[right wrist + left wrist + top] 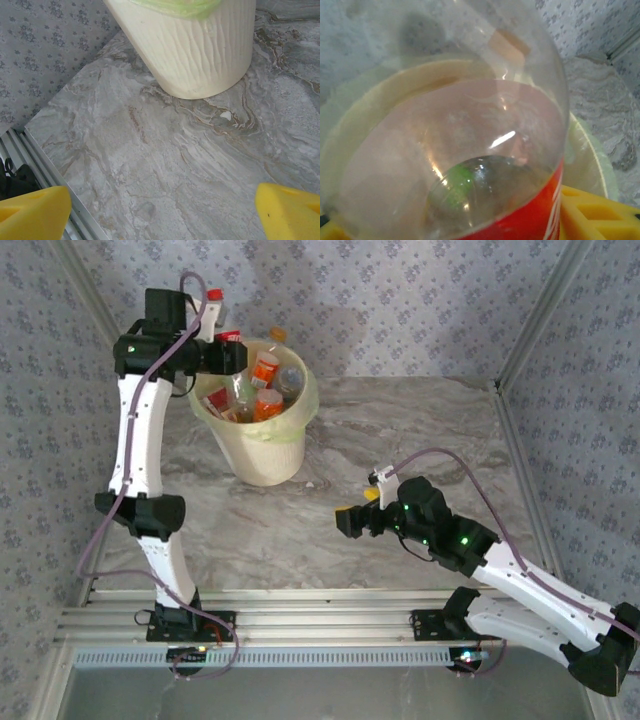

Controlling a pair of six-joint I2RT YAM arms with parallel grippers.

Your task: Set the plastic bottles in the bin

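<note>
My left fingers (232, 358) hang over the bin (268, 455) at the counter's far left; its bag holds several plastic bottles (266, 403). My right fingers (348, 522) sit mid-counter.

On the left wrist, the yellow pads (592, 212) pinch a clear, red-labelled bottle (470, 130) above the bin's mouth.

On the right wrist, the pads (32, 215) stand wide apart over bare counter (165, 165), grasping nothing.

I judge this the drop: next I must release the bottle squarely inside the rim.

The cream ribbed bin (200, 50) stands at twelve o'clock on the marble table (150, 165); the right gripper (162, 212) spreads its yellow pads (30, 215) wide at seven and five o'clock.
</note>
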